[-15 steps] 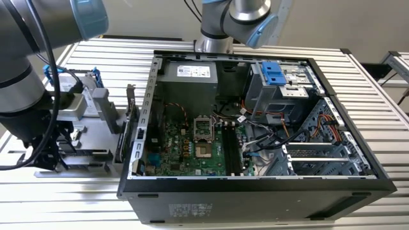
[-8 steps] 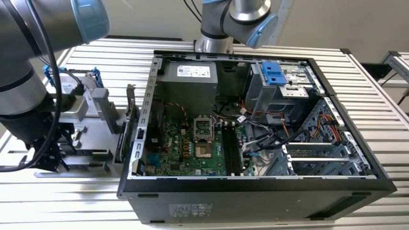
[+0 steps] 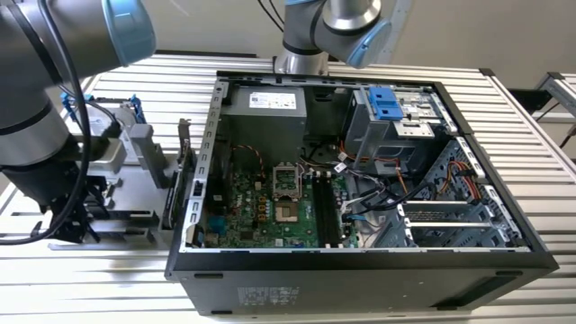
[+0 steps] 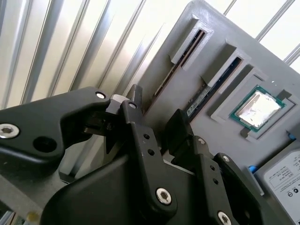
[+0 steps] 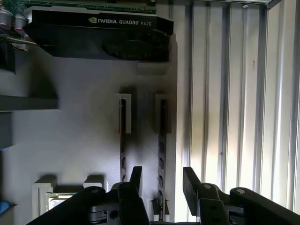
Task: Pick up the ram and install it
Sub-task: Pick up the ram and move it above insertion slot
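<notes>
The gripper [image 5: 162,171] is hovering over the tray [image 5: 70,140], jaws spread astride the ram [image 5: 162,150]; squaring up first looks wise.

Two ram sticks stand in one grey holder [image 5: 70,140]: a first ram stick [image 5: 122,140] and a second ram stick [image 5: 162,145]. There is one processor chip [image 4: 257,110], one graphics card [image 5: 101,35], one hard drive [image 4: 283,180], one computer case [image 3: 360,270] holding one motherboard [image 3: 261,202], and one desk [image 3: 531,128]. One gripper [image 5: 163,177] has two jaws.
</notes>
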`<state>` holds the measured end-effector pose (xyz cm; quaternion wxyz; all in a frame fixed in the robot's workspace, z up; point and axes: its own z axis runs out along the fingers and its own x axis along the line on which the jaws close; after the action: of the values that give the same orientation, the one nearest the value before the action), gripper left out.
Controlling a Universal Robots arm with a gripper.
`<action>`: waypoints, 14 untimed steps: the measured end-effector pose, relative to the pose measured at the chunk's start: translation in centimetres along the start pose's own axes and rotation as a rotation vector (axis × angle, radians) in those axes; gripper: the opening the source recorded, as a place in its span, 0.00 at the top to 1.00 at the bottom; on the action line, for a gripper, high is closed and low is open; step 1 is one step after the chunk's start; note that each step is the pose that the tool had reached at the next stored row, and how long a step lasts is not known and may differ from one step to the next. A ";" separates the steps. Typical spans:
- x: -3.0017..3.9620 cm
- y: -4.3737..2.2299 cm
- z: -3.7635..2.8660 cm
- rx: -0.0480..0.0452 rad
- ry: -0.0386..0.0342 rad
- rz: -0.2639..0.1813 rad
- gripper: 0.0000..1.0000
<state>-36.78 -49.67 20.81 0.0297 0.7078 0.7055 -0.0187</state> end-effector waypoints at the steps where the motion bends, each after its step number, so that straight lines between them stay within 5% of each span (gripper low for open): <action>1: 0.02 0.00 0.08 -0.0001 0.0001 0.000 0.00; 14: 0.21 -0.02 0.95 -0.0003 0.0001 -0.003 0.00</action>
<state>-36.79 -49.53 19.84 0.0297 0.7068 0.7065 -0.0186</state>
